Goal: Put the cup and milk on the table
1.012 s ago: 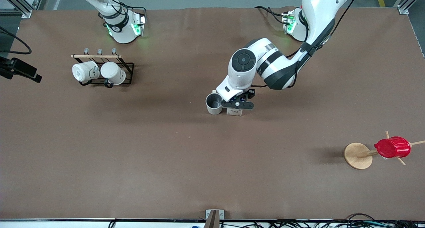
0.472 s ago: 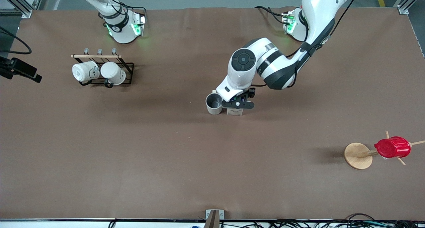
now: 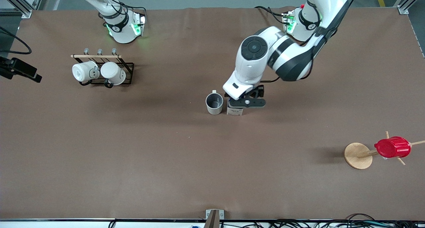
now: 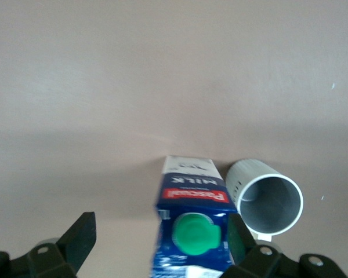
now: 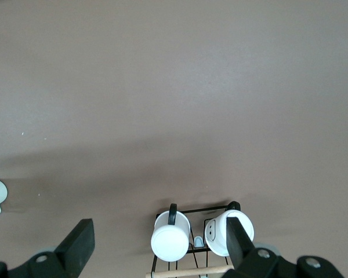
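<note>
Left claw (image 3: 246, 102) hangs directly over the milk (image 3: 234, 111), fingers (image 4: 80, 239) spread wide and gripping nothing, one dark pad to each side of the carton in the left wrist view and neither touching it. Stands upright on the table (image 3: 166, 148), that carton, green cap facing straight up at the wrist camera, long axis vertical and in line with the claw's own approach. Sits just beside it, toward the right arm's end of the table, the cup (image 3: 214, 104), mouth up, grey inside showing, handle turned toward the robots' bases; whether cup and carton touch cannot be told. Both rest near the middle of the table, well apart from the rack of two white mugs (image 3: 98, 72) and from the red cup (image 3: 392, 147) on its wooden stand (image 3: 358, 155).

Reaches in from the base at the left arm's end, elbow folded high, wrist pointed straight down. Judged from this: both things already set down, so a straight rise looks like the cleanest exit, since any sideways drift toward the cup could tip the carton or knock the mug.

Right claw (image 5: 156, 255) waits high near its own base, over the mug rack, fingers likewise spread and empty.
</note>
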`<state>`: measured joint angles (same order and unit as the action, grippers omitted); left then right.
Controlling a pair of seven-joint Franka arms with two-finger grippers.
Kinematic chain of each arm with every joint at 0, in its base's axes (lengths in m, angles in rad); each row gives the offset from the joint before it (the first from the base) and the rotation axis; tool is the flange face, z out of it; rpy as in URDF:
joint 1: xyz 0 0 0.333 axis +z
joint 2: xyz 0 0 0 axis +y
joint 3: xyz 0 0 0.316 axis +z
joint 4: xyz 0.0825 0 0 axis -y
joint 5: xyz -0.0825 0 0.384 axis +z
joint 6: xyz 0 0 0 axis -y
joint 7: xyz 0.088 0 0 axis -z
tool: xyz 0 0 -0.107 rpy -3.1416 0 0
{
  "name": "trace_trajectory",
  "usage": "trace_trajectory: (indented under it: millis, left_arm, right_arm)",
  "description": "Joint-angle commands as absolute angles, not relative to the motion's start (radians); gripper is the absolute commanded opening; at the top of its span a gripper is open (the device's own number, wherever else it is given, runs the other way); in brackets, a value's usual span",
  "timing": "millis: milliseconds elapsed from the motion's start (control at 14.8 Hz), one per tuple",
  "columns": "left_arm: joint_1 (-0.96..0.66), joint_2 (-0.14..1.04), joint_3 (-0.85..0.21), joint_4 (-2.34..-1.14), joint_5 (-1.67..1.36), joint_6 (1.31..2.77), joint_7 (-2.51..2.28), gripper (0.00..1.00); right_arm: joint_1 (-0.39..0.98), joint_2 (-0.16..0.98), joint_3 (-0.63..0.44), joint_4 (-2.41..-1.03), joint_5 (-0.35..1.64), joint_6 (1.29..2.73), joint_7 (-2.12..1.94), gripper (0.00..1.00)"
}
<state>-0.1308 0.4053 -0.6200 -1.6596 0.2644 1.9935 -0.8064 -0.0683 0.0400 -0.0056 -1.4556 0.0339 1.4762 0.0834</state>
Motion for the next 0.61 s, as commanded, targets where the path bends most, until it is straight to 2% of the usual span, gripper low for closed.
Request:
trace_trajectory:
  millis: [0, 337, 540]
  left_arm:
    - [-0.132, 0.281, -0.508, -1.693, 0.139, 1.973, -0.678, 1.0]
    - [-0.146, 0.117, -0.33, -1.805, 0.087, 1.945, -0.464, 1.0]
    - [-0.144, 0.048, -0.207, -1.816, 0.071, 1.942, -0.254, 1.0]
  right_arm:
    - [-0.075, 0.025, -0.002, -1.466, 0.043, 1.476, 0.078, 1.0]
    - [-0.077, 0.025, -0.002, -1.466, 0.043, 1.473, 0.078, 1.0]
    - [-0.077, 0.025, -0.002, -1.466, 0.043, 1.47, 0.078, 1.0]
